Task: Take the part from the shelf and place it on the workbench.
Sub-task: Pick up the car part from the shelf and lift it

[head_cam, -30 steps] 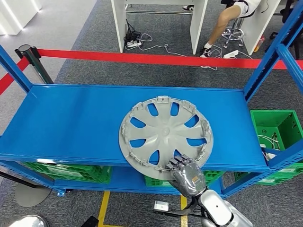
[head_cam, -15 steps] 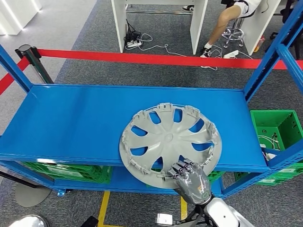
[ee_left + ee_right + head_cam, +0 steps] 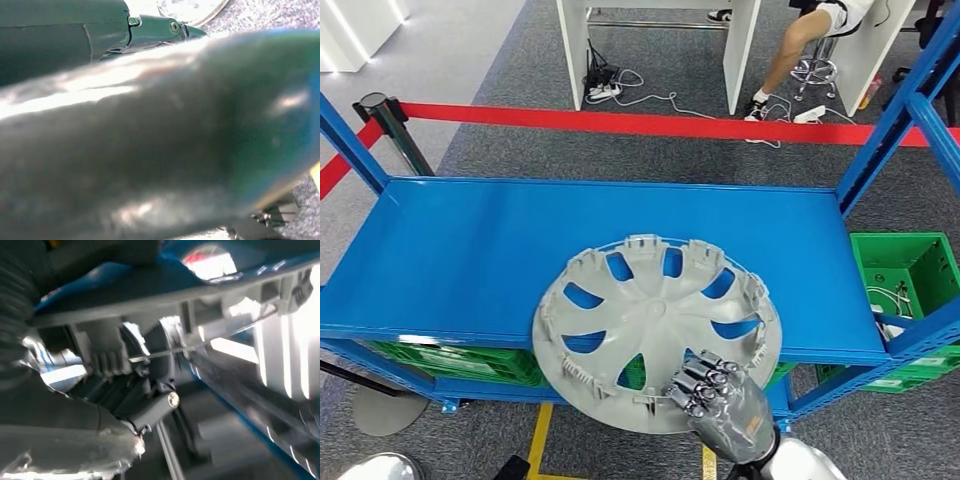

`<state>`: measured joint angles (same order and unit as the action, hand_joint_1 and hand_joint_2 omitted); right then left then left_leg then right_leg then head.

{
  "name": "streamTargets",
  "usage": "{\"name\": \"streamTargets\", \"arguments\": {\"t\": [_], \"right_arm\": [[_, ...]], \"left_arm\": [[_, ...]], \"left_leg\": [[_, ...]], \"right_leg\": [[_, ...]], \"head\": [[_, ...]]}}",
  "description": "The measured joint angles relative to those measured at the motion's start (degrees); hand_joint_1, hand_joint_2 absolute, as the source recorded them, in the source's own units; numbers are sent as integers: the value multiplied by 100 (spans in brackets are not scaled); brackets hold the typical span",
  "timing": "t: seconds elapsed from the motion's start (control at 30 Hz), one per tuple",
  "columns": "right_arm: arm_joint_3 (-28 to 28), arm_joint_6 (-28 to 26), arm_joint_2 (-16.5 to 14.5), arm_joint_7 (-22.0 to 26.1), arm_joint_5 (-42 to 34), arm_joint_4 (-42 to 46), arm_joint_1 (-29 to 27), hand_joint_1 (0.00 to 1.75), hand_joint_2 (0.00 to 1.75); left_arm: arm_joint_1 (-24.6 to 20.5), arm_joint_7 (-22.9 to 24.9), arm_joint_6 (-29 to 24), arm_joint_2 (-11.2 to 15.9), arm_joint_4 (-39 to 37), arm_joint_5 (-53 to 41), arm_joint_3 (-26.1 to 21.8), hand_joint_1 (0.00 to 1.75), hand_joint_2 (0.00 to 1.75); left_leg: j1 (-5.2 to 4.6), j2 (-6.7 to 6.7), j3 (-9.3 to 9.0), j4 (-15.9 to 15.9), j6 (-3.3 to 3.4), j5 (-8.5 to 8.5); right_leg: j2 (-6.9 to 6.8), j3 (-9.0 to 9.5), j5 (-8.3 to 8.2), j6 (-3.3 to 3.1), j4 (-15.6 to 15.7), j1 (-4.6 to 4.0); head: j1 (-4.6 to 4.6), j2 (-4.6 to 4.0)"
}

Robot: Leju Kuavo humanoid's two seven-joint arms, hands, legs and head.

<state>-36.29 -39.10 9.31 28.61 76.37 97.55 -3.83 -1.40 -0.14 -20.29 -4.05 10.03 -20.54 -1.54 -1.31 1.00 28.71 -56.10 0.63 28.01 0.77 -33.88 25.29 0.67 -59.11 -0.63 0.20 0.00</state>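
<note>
A grey plastic wheel cover [image 3: 652, 325] with several spoke openings is held inside up, lifted off the blue shelf [image 3: 471, 260] and partly out past its front edge. My right hand [image 3: 716, 400] grips the cover's near rim at its lower right, fingers curled over the edge. Close up in the right wrist view, the rim [image 3: 196, 300] with its clips runs across, and my right hand's fingers [image 3: 124, 385] hook onto it. The left wrist view is a blurred dark surface, and my left hand cannot be made out there.
Green crates sit on the lower shelf level [image 3: 463, 365] and at the right [image 3: 905, 275]. Blue uprights [image 3: 893, 110] frame the shelf's right end. Beyond a red barrier tape [image 3: 660, 125], a person's leg [image 3: 792, 45] rests by white desks.
My right hand has lifted the wheel cover toward me and to the left, so much more of it overhangs the shelf's front edge. The hand has dropped lower in the picture.
</note>
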Motion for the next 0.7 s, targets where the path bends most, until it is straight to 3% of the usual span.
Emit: {"name": "streamTargets", "arguments": {"t": [0.07,0.2,0.4,0.7], "right_arm": [[568,1,-449,726,-81,326,-184,175,175],[1047,-4,-1013,1049,-102,1063,-310,175,175],[1314,-13,-1325,1073,-85,1605,-410,175,175],[1470,-12,-1469,1073,-90,1912,-488,175,175]], "left_arm": [[11,15,-73,-37,0,-83,3,0,0],[12,23,-180,-77,0,-205,12,0,175],[17,23,-264,-86,0,-290,32,0,175],[15,64,-335,-97,0,-423,69,0,175]], "left_leg": [[0,-1,2,0,0,0],[0,-2,-1,0,0,-1],[0,-1,-3,0,-1,-2],[-2,-2,-3,0,0,-1]], "right_leg": [[3,-4,0,0,0,0],[3,-1,0,0,0,-1],[2,3,-1,0,0,0],[2,3,-1,0,0,1]], "head": [[1,0],[-2,0],[-1,0],[-1,0]]}}
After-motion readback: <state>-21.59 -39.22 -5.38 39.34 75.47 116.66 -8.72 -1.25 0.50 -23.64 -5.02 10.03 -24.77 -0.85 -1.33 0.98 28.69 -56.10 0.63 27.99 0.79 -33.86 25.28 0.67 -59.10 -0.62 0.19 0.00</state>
